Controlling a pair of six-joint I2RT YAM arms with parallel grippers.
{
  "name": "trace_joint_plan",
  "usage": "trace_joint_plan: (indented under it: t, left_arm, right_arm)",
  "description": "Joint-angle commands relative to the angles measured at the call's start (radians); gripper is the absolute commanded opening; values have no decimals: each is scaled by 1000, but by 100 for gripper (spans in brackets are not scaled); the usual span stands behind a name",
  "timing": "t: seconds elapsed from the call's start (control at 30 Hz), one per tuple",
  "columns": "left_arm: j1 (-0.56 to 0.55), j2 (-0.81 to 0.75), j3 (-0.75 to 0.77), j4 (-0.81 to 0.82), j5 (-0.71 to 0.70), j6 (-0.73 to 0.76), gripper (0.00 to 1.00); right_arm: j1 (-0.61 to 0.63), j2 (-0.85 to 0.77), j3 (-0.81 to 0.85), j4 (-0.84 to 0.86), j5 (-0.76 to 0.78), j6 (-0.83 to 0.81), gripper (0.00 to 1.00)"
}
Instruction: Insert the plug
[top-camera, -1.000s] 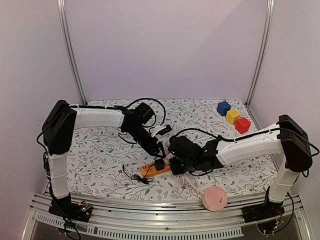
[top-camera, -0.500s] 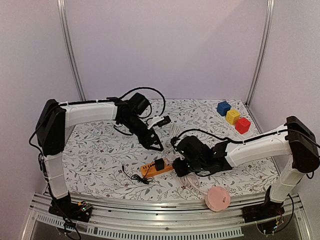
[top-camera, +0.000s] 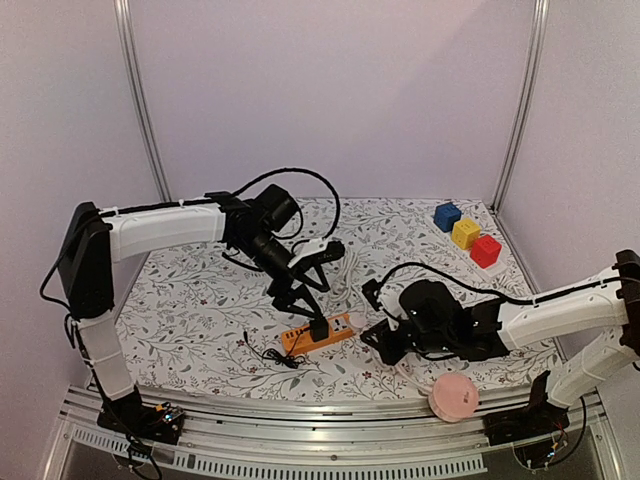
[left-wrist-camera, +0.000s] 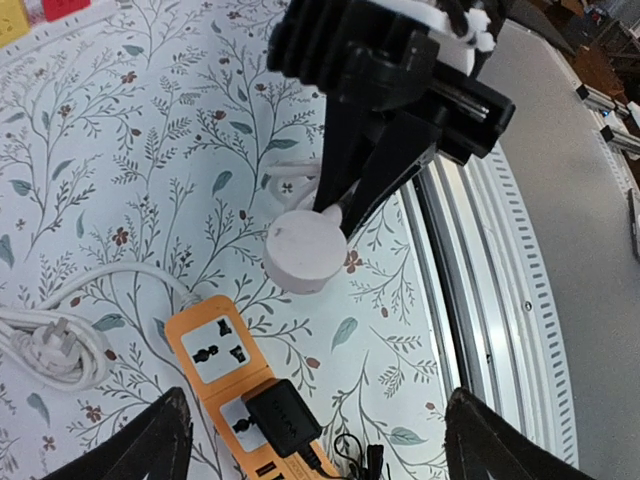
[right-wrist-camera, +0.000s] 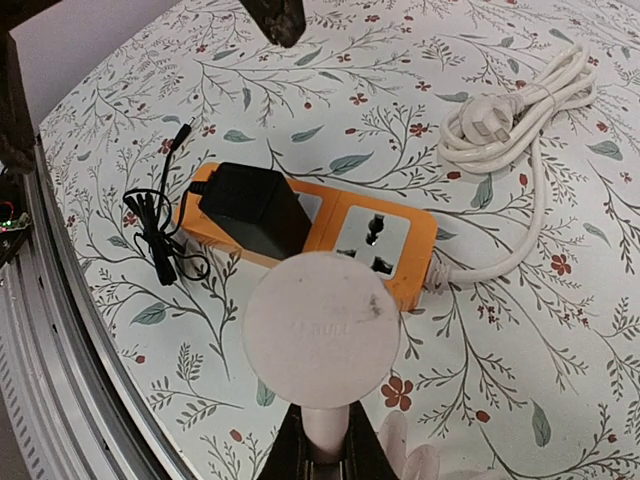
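The black plug (right-wrist-camera: 250, 208) sits in the end socket of the orange power strip (right-wrist-camera: 418, 262), and the neighbouring socket (right-wrist-camera: 375, 245) is bare. The plug's thin black cord (right-wrist-camera: 150, 240) lies tangled just beside that end of the strip. The strip's white cable (right-wrist-camera: 500, 115) lies coiled off the opposite end.

The left gripper (left-wrist-camera: 320, 440) hangs above the strip, clear of the plug, with its fingers spread wide. Its own wrist view shows one dark fingertip on either side of the strip, where the top view gives only a black mass.

The right gripper (left-wrist-camera: 342, 205) is near the strip's bare-socket end. Its fingers are drawn together, pinching a pale round disc (right-wrist-camera: 320, 330) by a stem beneath it.

The top view shows that disc at the fingertips. It alone shows a pink disc (top-camera: 455, 397) on the near side of the strip, well apart from it (not the same disc). It also shows blue (top-camera: 447, 216), yellow (top-camera: 465, 233) and red (top-camera: 486, 250) cubes far beyond the strip.
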Motion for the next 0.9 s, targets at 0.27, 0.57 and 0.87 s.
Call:
trace_joint_plan:
  t: [0.27, 0.57, 0.87]
  left_arm:
    - [-86, 70, 86, -4, -23, 80, 87]
    - [-85, 136, 152, -4, -39, 73, 65]
    - [-82, 131, 172, -129, 27, 181, 70]
  right_arm:
    - [-29, -45, -8, 206, -97, -105, 0]
    - [-38, -66, -9, 220, -164, -106, 0]
    - [-59, -68, -8, 242, -204, -99, 0]
